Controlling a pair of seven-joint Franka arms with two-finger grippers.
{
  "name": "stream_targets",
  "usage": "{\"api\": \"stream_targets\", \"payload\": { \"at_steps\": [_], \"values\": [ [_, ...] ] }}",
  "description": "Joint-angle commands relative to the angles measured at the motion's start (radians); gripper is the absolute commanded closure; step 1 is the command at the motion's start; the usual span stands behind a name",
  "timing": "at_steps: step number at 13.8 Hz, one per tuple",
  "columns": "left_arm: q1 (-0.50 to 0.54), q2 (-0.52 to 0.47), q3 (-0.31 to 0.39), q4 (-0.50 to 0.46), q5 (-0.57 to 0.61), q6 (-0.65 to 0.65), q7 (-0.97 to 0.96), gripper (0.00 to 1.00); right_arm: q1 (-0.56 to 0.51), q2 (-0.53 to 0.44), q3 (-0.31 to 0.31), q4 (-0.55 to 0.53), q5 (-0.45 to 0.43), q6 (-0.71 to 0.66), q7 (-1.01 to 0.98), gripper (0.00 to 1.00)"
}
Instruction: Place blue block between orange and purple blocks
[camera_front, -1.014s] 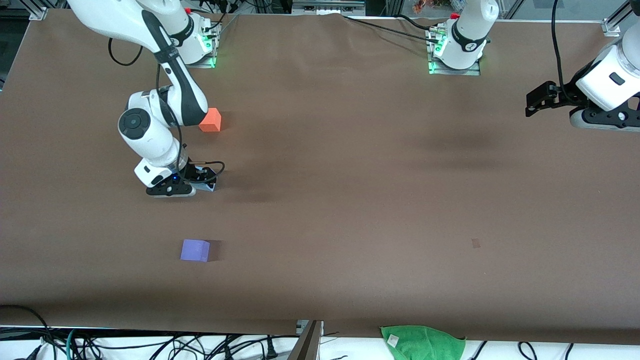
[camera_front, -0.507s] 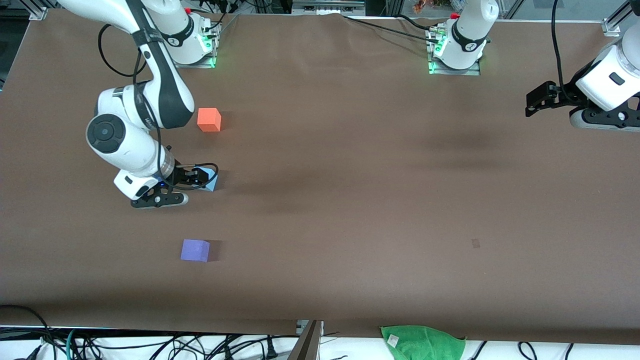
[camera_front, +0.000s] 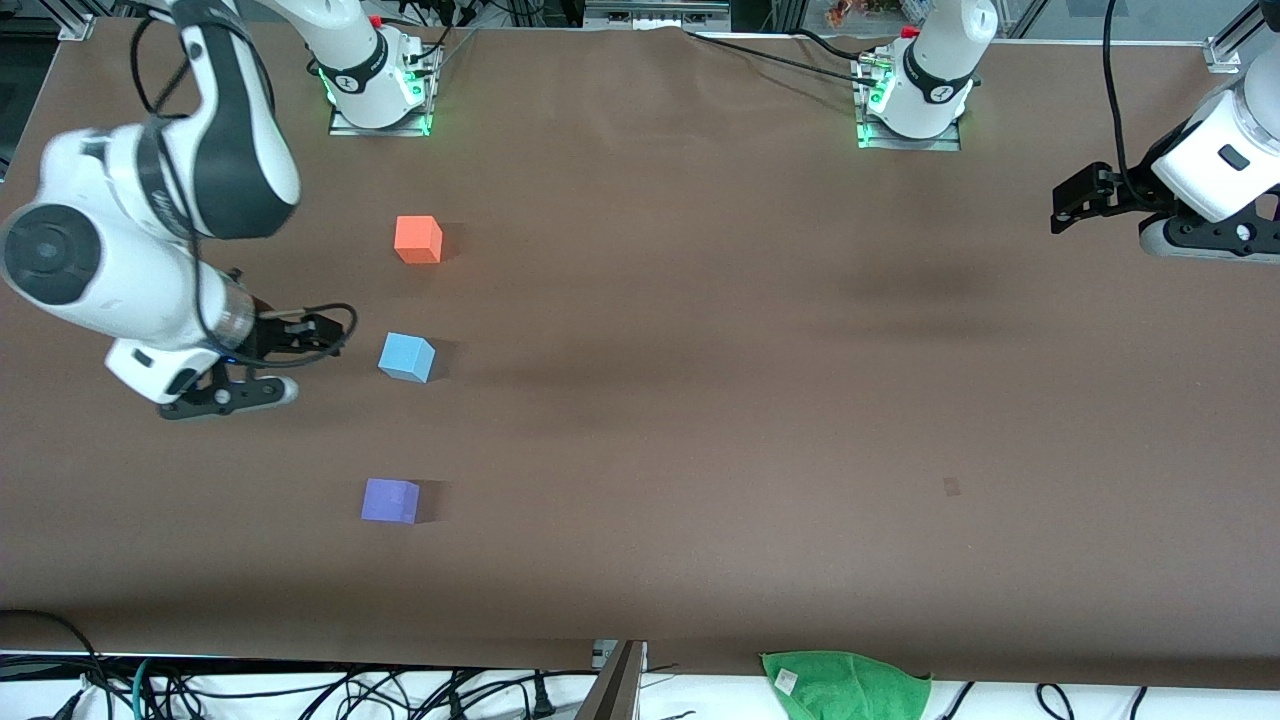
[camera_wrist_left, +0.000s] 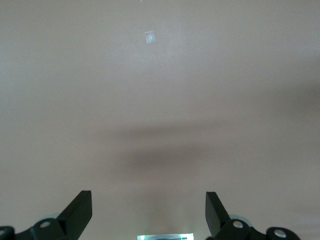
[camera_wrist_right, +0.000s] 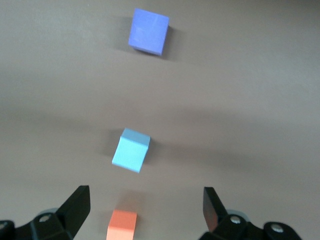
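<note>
Currently, blue block (camera_front: 406, 357): is being left to rest on the brown surface (camera_front: 700, 350), between the orange block (camera_front: 418, 240) and the purple block (camera_front: 390, 500), touched by nothing; the three are lying roughly in one line toward the right arm's end of the surface.
Orange block: is being seen farther from the front camera than the blue block, well apart from it.
Purple block: is being seen nearer to the front camera than the blue block, also well apart from it.
Right gripper (camera_front: 318, 334): is being held in the air beside the blue block, over the surface toward the right arm's end; its fingers (camera_wrist_right: 75, 205) are being kept wide apart and nothing is being gripped. All three blocks are being shown in the right wrist view, the blue block (camera_wrist_right: 131, 150) in the middle.
Left gripper (camera_front: 1072, 205): is being held up over the left arm's end of the surface, where that arm is waiting; its fingers (camera_wrist_left: 80, 210) are being kept wide apart over bare surface, with nothing between them.
Green cloth (camera_front: 845, 685): is being seen at the surface's edge nearest the front camera.
</note>
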Motion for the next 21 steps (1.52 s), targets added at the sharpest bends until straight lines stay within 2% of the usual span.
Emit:
{"api": "stream_targets", "payload": {
  "at_steps": [1, 4, 7, 10, 14, 17, 21],
  "values": [
    [-0.001, 0.0, -0.001, 0.009, 0.014, -0.014, -0.008, 0.0, 0.003, -0.003, -0.013, 0.092, -0.004, -0.14, -0.01, 0.0],
    [-0.001, 0.0, -0.003, 0.009, 0.014, -0.014, -0.008, 0.0, -0.005, -0.042, -0.027, 0.116, -0.003, -0.25, -0.002, 0.0],
    [-0.003, 0.0, -0.003, 0.009, 0.014, -0.013, -0.008, 0.0, -0.054, -0.108, -0.007, 0.075, -0.006, -0.269, -0.004, 0.0],
    [-0.003, 0.0, -0.003, 0.009, 0.014, -0.013, -0.008, 0.0, -0.164, -0.163, 0.125, -0.008, -0.006, -0.26, -0.004, 0.0],
    [-0.001, 0.011, -0.003, 0.004, 0.014, 0.0, -0.008, 0.0, -0.184, -0.219, 0.133, -0.045, -0.006, -0.243, -0.007, 0.0],
    [-0.001, 0.02, -0.003, 0.006, 0.011, 0.004, -0.009, 0.0, -0.189, -0.272, 0.14, -0.04, -0.066, -0.215, -0.005, 0.0],
    [-0.003, 0.02, -0.006, 0.007, 0.011, 0.01, -0.009, 0.0, -0.201, -0.309, 0.156, -0.051, -0.066, -0.229, -0.011, 0.0]
  ]
}}
